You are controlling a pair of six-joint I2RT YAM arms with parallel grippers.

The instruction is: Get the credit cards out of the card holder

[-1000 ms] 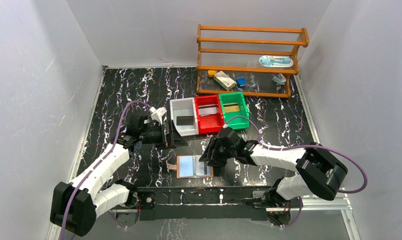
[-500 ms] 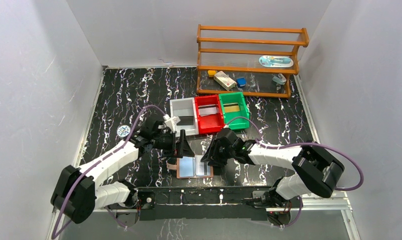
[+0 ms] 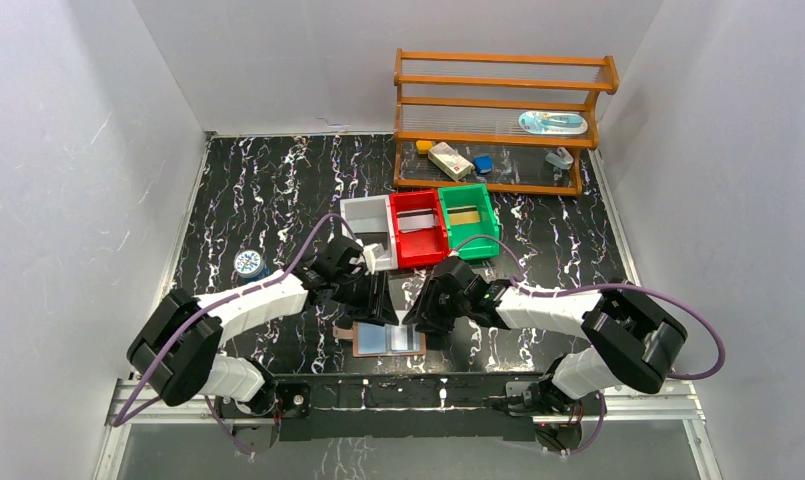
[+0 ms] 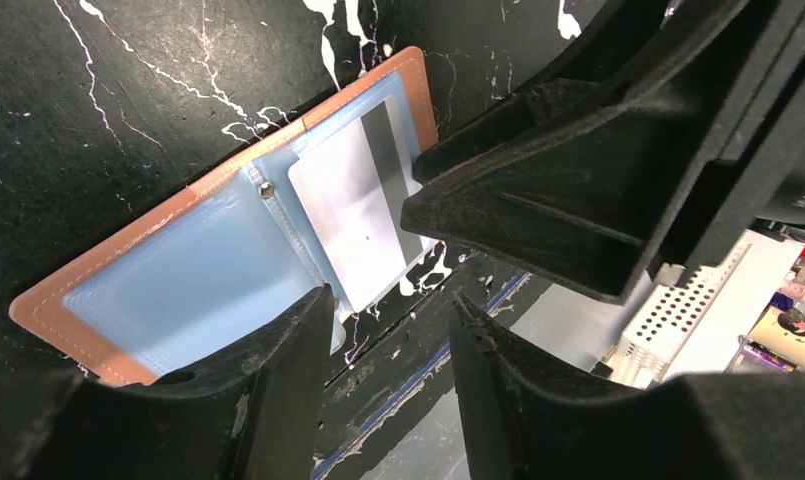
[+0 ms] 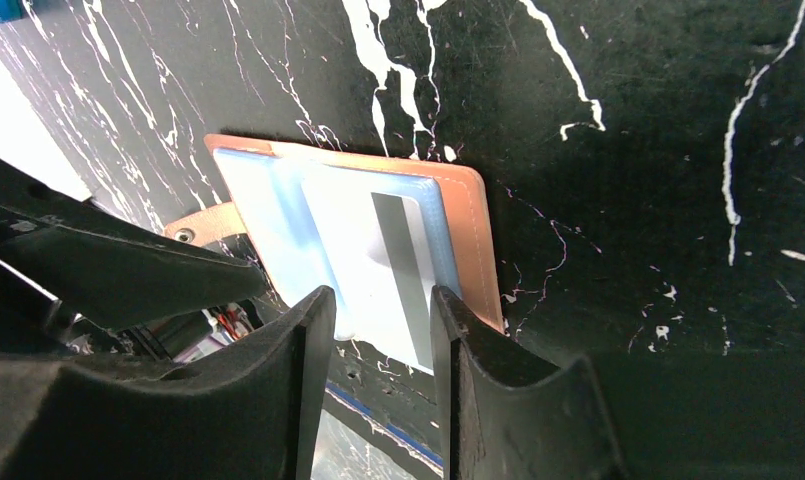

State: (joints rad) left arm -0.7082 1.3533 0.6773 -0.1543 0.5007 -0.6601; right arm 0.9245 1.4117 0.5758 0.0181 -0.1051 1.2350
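Two grippers crowd one spot. Leftmost, the left gripper (image 3: 376,306) hangs low over the blue left half of the card holder (image 3: 370,342), jaws a little apart and empty, probably there to pin the leather down. The card holder lies open and flat on the table (image 3: 278,180), near the arm bases. Its right pocket holds a credit card (image 4: 350,215). Above it hovers the right gripper (image 3: 423,320), also slightly parted and empty, lined up to draw the card out.

The left tool (image 3: 376,303) and right tool (image 3: 425,312) point downward, close together, each slightly spread.
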